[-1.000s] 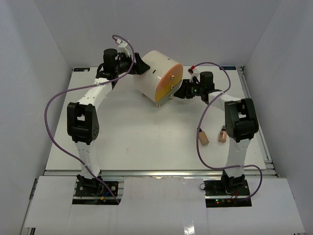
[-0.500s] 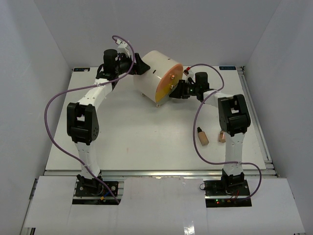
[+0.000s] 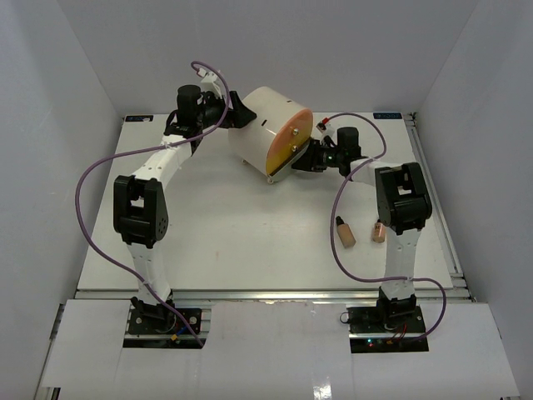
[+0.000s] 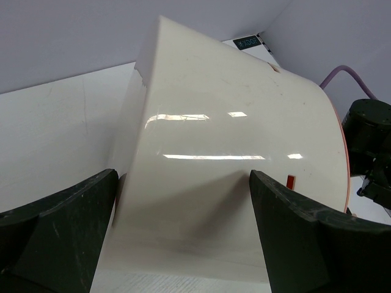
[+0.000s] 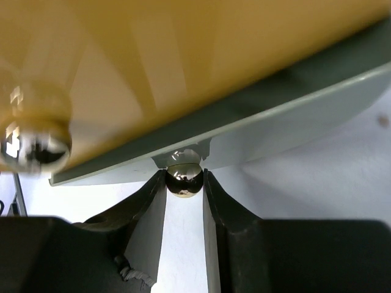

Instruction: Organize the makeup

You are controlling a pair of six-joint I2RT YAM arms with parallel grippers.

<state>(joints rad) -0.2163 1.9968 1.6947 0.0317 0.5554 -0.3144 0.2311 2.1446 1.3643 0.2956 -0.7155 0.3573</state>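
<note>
The right end effector pinches a small shiny ball knob: one finger presses on each side of it. This knob sits at the lower edge of the orange front of the cream round box. A second knob is on the same front, up and to the left of the fingers in the right wrist view.

The left end effector is on the opposite, back side of the box. Its fingers are spread wide, and the cream curved wall fills the space between them. I cannot tell if the pads touch the wall.

The makeup in view is not near either end effector. A tan bottle with a black cap lies on the tabletop, well behind the right end effector, toward the base of the right arm. A second tan bottle lies just beside that arm and is partly hidden by it.
</note>
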